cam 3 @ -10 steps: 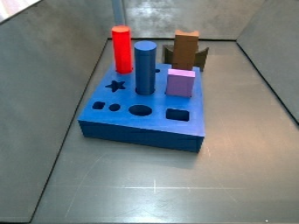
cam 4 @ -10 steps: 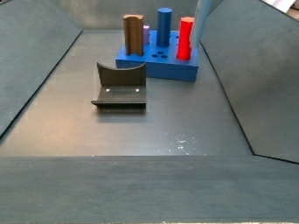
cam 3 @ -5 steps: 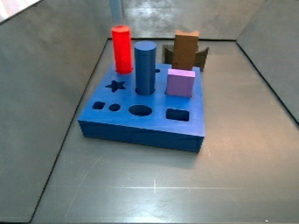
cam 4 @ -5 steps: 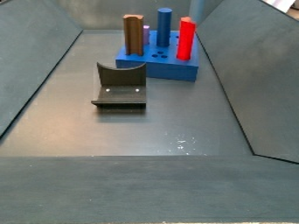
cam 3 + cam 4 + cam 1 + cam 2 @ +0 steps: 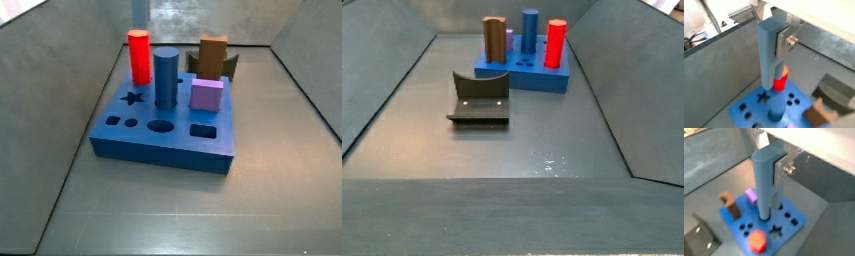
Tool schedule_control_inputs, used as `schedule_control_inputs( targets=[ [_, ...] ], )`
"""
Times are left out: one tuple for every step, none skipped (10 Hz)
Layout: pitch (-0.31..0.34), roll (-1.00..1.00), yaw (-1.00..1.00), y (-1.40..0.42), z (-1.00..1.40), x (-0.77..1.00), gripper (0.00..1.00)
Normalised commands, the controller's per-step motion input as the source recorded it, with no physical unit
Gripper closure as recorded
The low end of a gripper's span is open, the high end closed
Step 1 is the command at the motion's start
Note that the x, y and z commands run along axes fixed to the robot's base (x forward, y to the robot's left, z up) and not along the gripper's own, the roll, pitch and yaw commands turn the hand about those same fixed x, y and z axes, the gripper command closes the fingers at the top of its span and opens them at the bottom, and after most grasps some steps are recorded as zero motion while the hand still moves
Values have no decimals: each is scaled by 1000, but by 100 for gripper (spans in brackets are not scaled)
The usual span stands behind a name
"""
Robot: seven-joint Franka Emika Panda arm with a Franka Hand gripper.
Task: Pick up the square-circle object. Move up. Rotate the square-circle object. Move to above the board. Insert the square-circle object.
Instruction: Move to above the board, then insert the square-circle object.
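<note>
On the left of a side view you have the fixture [image 5: 478, 98], standing on the tabletop [image 5: 516, 150] apart from the board [image 5: 523, 80].

In the side view that faces the board [image 5: 167, 140], a red cylinder [image 5: 138, 55] stands at its back left corner, with the star hole just in front of it. Next to the right is a blue cylinder [image 5: 164, 75], upright in the board. Then comes a purple block [image 5: 206, 94], with a taller brown block [image 5: 214, 55] behind it. The small square hole, the two round holes and the rounded rectangle are open along the near edge.

Your claw [image 5: 777, 47] shows in neither side view. In both wrist views it hangs high over the board, closed and empty, its own finger a long blue bar held upright. A silver bracket [image 5: 784, 168] lies flat against the bar's side. The bar's lower end points down at the red cylinder, at the board's back left corner.
</note>
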Motion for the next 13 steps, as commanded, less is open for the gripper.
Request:
schedule_control_inputs(
  targets=[
    [129,62,13,-926,255,422,100],
    [134,78,16,-657,184,331,100],
    [137,92,11,-484,138,268,100],
    [105,93,12,-211,66,147,100],
    [0,0,0,0,0,-20,100],
    [0,0,-606,9,0,-191,100],
    [0,0,-946,0,-57,-166,100],
    [0,0,-960,0,-63,-134,100],
    [0,0,-971,0,-66,-120,100],
    [-6,0,-991,0,-71,-74,100],
    [-7,0,-994,0,-77,-66,100],
    [-27,0,-980,0,-151,-74,100],
    [-106,-87,-903,0,-291,-117,100]
  ],
)
